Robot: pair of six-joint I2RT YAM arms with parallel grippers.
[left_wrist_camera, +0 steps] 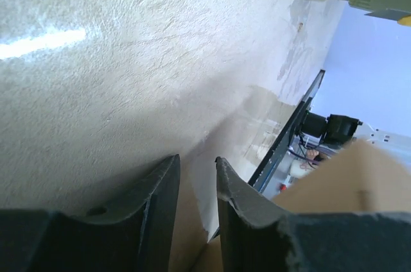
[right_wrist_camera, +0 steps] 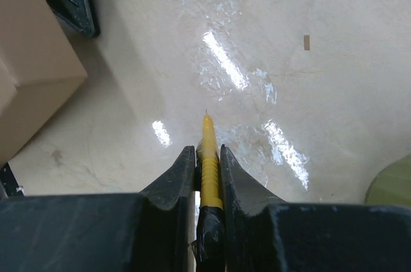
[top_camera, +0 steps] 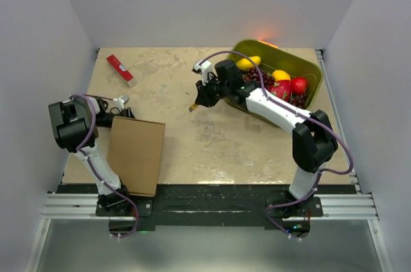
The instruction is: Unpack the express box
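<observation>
box [top_camera: 135, 156] lies shut at near left of table [top_camera: 218, 137]. your left gripper [left_wrist_camera: 197, 160] sits narrow at its far edge, likely steadying it; whether it grips, cannot tell. your right gripper [right_wrist_camera: 207, 151] clamps yellow cutter [right_wrist_camera: 209, 132], probably for slitting seal.

fruit tub [top_camera: 289, 61] far right | red packet [top_camera: 121, 70] far left | yellow tool [right_wrist_camera: 209, 156], maybe cutter

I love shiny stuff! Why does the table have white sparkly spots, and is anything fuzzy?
Right wrist view: glare makes white streaks on the glossy table, while the yellow tool looks sharp. Left wrist view: one glare streak, and the close express box looks slightly fuzzy. Top view: an orange glow behind the green tub.
</observation>
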